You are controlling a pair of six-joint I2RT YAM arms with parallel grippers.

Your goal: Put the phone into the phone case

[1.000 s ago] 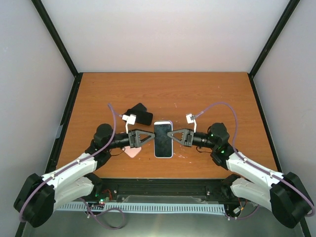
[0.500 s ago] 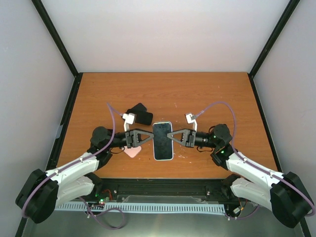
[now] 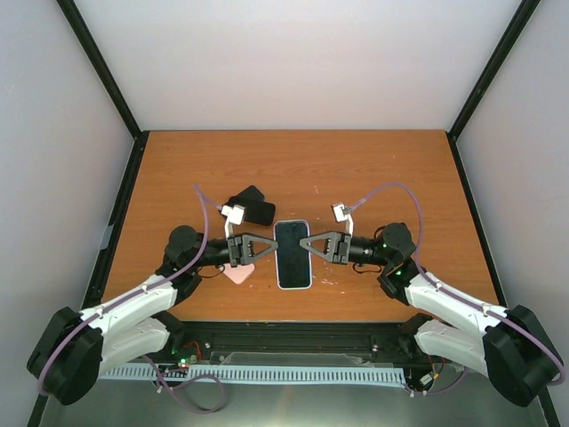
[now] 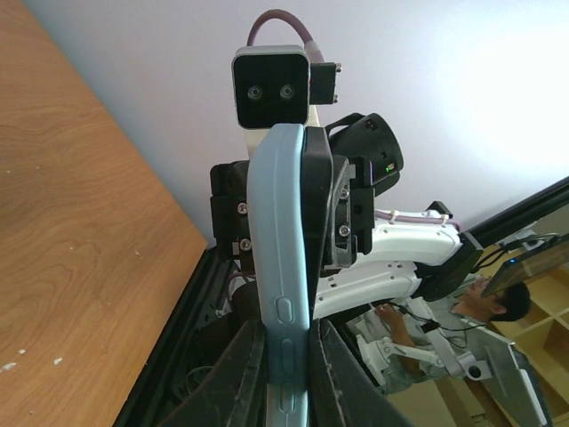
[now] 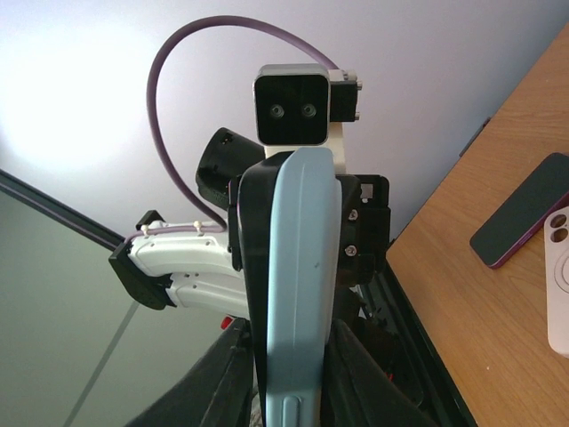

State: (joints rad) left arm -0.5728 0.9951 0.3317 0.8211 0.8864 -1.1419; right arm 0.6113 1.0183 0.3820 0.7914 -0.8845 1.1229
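**Barely a shift: both arms have the phone pinched between them**

Over the last second the phone (image 3: 292, 253) has drifted only a touch toward 9 o'clock, and the left arm's elbow has wavered slightly. The left grip had opened and has just closed again.

The phone lies screen-up, toward 6 o'clock of the middle of the table (image 3: 356, 169). The left gripper (image 3: 271, 248) is closed onto its 9 o'clock long edge and the right gripper (image 3: 311, 246) onto its 3 o'clock edge. In both wrist views the fingers are nearly together, with only the slab's thickness between them.

A pale blue phone case (image 5: 302, 294) wraps the edge in both wrist views, and a light rim frames the dark screen from above. So the phone looks to be in the case already. Seen edge-on, though, I cannot tell whether every corner has snapped home.

With so little motion, this reads as a final squeeze or check rather than a fresh insertion.

A dark object (image 3: 250, 207) rests at 11 o'clock from the phone. A pink object (image 3: 238, 274) lies at 8 o'clock, beside the left fingers.
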